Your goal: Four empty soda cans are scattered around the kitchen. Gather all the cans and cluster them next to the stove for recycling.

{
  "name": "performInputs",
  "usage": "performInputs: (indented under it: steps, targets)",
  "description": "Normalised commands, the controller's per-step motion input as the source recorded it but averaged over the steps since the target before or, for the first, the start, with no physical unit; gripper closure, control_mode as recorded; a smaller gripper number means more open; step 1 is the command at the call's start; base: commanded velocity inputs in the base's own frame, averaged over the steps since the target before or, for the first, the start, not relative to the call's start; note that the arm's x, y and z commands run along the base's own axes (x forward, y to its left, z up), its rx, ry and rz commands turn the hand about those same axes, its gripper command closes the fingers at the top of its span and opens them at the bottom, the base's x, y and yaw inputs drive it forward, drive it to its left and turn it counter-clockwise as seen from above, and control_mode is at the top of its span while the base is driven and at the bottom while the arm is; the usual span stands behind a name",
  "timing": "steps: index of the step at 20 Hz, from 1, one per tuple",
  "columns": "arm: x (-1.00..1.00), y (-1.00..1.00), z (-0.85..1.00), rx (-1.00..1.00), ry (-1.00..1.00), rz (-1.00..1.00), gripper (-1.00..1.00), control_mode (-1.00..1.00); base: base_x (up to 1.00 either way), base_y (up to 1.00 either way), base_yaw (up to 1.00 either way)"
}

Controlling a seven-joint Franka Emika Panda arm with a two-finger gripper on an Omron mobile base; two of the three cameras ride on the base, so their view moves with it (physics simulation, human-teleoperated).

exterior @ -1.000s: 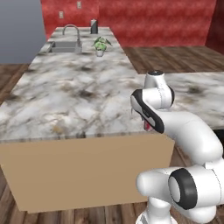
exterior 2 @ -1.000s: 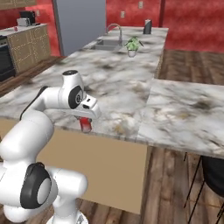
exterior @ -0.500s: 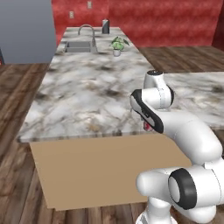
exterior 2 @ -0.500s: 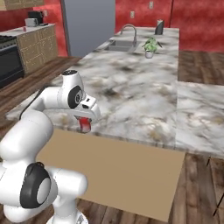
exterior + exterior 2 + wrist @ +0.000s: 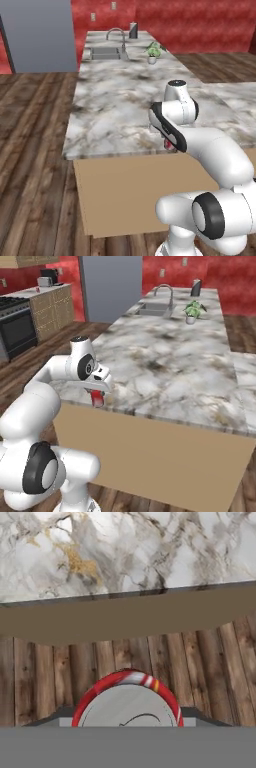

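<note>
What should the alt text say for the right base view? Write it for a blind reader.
The white robot arm's hand holds a red soda can just off the near edge of a marble island counter. A sink and potted plant sit far back.

Soda can [image 5: 127, 704]: red body with white stripes and a bit of yellow, silver-grey top. Island counter [image 5: 125, 105]: white-grey marble with dark veining and ochre patches; side panel [image 5: 150, 451] plain tan. Floor [image 5: 35, 150]: dark brown wood planks. Back wall [image 5: 200, 25] is textured red. Doorway [image 5: 112, 286] is flat grey. Stove [image 5: 17, 328] is black, with light wood cabinets [image 5: 50, 311] beside it. Plant [image 5: 191, 308]: green leaves, white pot. Arm [image 5: 210, 150] is white with dark joints.
</note>
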Motion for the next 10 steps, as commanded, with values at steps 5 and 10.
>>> performInputs:
  steps: [5, 10]
  targets:
    - [0.0, 0.0, 0.0, 0.0, 0.0, 0.0, 1.0, 1.0, 0.22, 0.71, 0.0]
    - [0.0, 0.0, 0.0, 0.0, 0.0, 0.0, 1.0, 1.0, 0.23, 0.7, 0.0]
